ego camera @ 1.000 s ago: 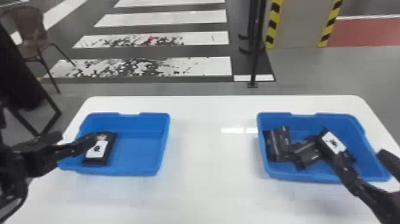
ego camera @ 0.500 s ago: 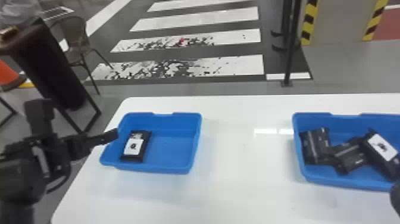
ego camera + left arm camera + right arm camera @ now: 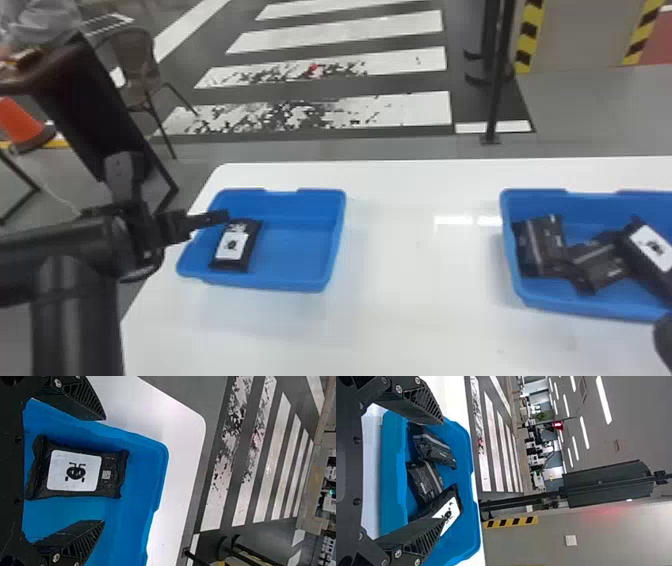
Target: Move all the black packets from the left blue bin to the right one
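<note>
One black packet with a white label (image 3: 232,246) lies in the left part of the left blue bin (image 3: 300,280). My left gripper (image 3: 175,186) is above that bin's left side, one finger near the packet's far end. In the left wrist view the packet (image 3: 74,471) shows between the spread fingers of the open left gripper (image 3: 104,470), which touch nothing. The right blue bin (image 3: 590,309) holds a few black packets (image 3: 541,245), one with its white label up. A dark part of my right gripper (image 3: 666,335) is at the right edge; in its wrist view the gripper (image 3: 443,471) stands open above the packets (image 3: 435,451).
Both bins stand on a white table (image 3: 420,300), with bare tabletop between them. Beyond its far edge are a chair (image 3: 132,65), a black post (image 3: 495,90) and a striped floor. An orange cone (image 3: 17,122) stands at the far left.
The head view has turned left, so the bins appear farther right. My right gripper is still over the right bin's packets. The left gripper has shifted slightly toward the packet since half a second ago.
</note>
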Available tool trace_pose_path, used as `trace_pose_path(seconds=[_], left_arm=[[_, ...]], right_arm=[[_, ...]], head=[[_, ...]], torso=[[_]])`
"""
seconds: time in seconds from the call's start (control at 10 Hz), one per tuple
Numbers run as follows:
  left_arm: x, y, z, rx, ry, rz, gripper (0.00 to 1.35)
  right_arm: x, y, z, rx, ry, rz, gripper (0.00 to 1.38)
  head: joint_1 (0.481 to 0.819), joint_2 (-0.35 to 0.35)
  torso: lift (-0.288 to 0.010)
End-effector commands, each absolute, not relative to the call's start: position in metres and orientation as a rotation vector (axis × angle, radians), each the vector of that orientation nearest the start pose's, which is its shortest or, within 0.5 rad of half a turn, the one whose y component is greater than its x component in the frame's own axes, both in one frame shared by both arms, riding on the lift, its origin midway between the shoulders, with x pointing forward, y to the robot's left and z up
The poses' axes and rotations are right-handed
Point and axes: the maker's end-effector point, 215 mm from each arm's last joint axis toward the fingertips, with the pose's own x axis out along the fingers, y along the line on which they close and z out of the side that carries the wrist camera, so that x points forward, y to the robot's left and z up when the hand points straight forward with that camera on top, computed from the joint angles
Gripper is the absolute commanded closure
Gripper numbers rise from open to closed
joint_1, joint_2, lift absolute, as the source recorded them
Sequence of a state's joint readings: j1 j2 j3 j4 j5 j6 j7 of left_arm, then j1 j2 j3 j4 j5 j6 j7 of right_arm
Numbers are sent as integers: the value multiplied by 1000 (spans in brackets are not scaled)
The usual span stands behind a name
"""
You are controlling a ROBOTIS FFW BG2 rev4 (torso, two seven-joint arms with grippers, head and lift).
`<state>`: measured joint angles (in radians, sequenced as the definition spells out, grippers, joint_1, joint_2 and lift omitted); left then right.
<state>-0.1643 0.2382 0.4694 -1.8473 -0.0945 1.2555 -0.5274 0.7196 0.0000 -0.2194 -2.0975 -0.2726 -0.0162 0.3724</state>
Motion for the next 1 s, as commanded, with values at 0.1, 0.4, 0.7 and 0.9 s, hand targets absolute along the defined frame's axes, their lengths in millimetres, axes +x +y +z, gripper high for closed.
trace_pose_path(seconds=[0.1,0.4,0.7,0.9], left_arm=[[528,453,-404,-186,802,61,113],[518,459,-432,-197,903,100,111],[519,444,-451,-198,977,71,111],[514,446,-459,-198,1010,88,111]], right_arm=[[366,-260,-380,189,133,182,165],[367,-259,-384,204,139,183,168],[369,-255,-387,217,144,189,170],[370,-254,-389,227,146,192,170]], head=[[695,256],[695,246],[695,241],[695,235]], torso=[[-139],[-139],[-139],[-139]])
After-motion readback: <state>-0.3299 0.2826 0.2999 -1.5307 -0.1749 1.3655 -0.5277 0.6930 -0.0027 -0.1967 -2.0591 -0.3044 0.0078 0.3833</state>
